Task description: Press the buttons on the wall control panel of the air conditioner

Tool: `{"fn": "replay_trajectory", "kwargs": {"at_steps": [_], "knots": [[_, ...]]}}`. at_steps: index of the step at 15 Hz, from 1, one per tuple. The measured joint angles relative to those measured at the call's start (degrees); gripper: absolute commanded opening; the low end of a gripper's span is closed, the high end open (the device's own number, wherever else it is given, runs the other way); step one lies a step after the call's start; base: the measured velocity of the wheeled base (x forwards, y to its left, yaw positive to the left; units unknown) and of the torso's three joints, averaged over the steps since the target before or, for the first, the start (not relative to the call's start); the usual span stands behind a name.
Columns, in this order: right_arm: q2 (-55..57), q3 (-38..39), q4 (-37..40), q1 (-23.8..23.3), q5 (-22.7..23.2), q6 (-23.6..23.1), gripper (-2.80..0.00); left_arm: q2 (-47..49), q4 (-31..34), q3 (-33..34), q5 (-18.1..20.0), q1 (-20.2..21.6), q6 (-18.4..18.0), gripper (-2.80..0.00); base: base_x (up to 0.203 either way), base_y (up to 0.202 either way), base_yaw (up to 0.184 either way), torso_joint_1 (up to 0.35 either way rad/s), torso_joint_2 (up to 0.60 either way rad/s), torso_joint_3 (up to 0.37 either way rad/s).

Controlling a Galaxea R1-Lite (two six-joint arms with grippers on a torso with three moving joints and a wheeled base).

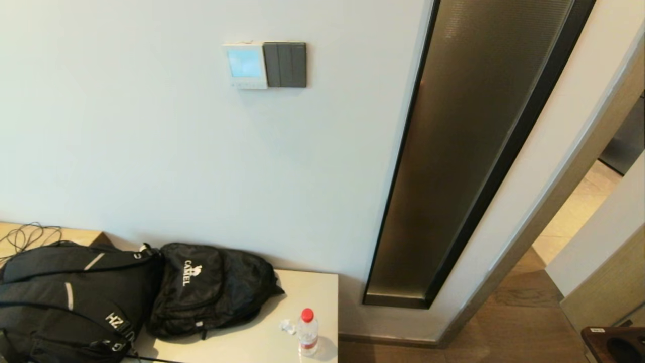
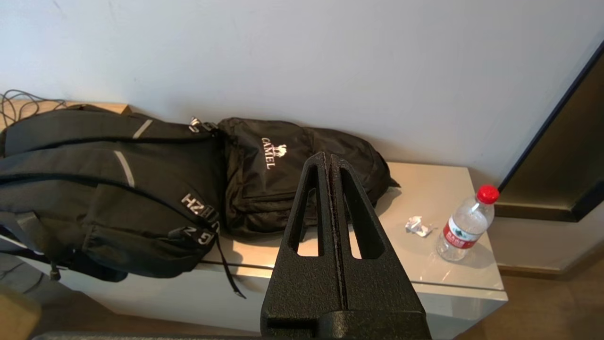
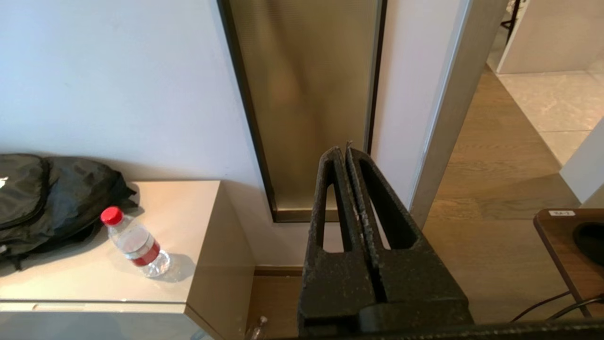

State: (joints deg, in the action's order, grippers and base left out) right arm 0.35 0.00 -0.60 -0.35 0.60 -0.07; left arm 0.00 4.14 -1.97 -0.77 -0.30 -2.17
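The white wall control panel (image 1: 245,65) hangs high on the wall in the head view, its screen lit light blue. Its row of tiny pale buttons (image 1: 247,84) runs along its lower edge. Neither arm shows in the head view. My left gripper (image 2: 329,158) is shut and empty, low down, pointing at the bench with the bags. My right gripper (image 3: 343,151) is shut and empty, low down, pointing at the base of the bronze wall panel. Both are far below the control panel, which shows in neither wrist view.
A dark grey three-rocker switch plate (image 1: 285,64) adjoins the panel's right side. A low bench (image 1: 262,338) below holds two black backpacks (image 1: 75,297), a crumpled paper (image 1: 287,326) and a water bottle (image 1: 307,331). A tall bronze panel (image 1: 453,151) and a doorway lie right.
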Motion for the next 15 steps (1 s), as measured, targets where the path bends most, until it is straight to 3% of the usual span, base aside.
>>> {"fn": "replay_trajectory", "kwargs": {"at_steps": [15], "knots": [[0.0,0.0,0.0,0.02,0.0,0.07,-2.8,-0.11,-0.26,0.2,0.1,0.01,1.28,-2.8,0.0,0.0,0.0,0.0,0.0,0.0]]}}
